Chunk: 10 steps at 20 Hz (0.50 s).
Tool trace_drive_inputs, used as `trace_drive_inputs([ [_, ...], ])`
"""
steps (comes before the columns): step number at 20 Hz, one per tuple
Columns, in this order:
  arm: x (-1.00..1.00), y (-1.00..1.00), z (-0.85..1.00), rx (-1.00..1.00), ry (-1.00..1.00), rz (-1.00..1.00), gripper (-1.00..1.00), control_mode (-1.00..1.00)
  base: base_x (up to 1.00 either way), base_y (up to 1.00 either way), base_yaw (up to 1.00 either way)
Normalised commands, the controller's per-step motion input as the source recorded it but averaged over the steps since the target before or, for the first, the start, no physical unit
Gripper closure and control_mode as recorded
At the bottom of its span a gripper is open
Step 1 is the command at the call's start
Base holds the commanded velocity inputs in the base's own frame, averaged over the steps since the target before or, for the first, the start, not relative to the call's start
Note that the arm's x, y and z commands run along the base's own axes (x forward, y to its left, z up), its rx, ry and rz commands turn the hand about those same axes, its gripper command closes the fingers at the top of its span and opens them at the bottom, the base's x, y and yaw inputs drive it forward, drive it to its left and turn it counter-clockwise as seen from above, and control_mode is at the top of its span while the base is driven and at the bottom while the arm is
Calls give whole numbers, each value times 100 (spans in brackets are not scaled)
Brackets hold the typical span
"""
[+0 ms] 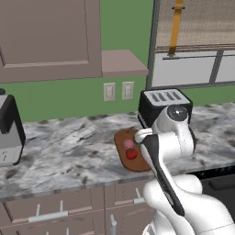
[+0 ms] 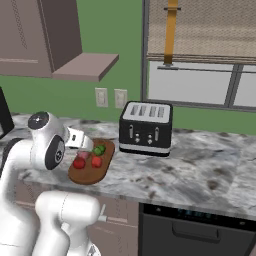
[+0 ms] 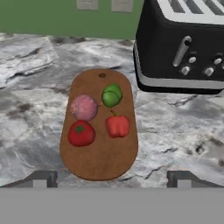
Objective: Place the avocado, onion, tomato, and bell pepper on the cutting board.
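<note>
Nearest the camera on the hand, the hand (image 3: pixel 112 180) hangs above the desk (image 3: pixel 26 109) with its two dark fingertips (image 3: pixel 41 178) spread wide apart and nothing between them. Just beyond lies the cutting board (image 3: pixel 99 164), a reddish-brown oval flat on the marbled desk, its long axis running away from the hand. All four foods sit on it, in two pairs. On the near pair, the tomato (image 3: pixel 81 133) with its green stem is on the left and the red bell pepper (image 3: pixel 117 126) on the right, apart from each other. Behind them, the pinkish onion (image 3: pixel 84 107) sits close behind the tomato, and the green avocado (image 3: pixel 112 95) sits behind the pepper, close to it. Near the board's far end a small hole (image 3: pixel 102 75) shows in the wood. Farther back and to the right stands a black toaster (image 3: pixel 183 43), close to the board's far corner. Behind everything, two wall outlets (image 1: pixel 118 91) are set in the green wall (image 1: pixel 69 98).
</note>
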Motion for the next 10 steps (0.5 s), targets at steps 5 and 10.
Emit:
trace_drive_inputs([
  [5,-83,2,60,-5,-22,0,-100,-100,0,0,0],
  [10,-76,0,64,-1,-11,0,-100,-100,0,0,0],
])
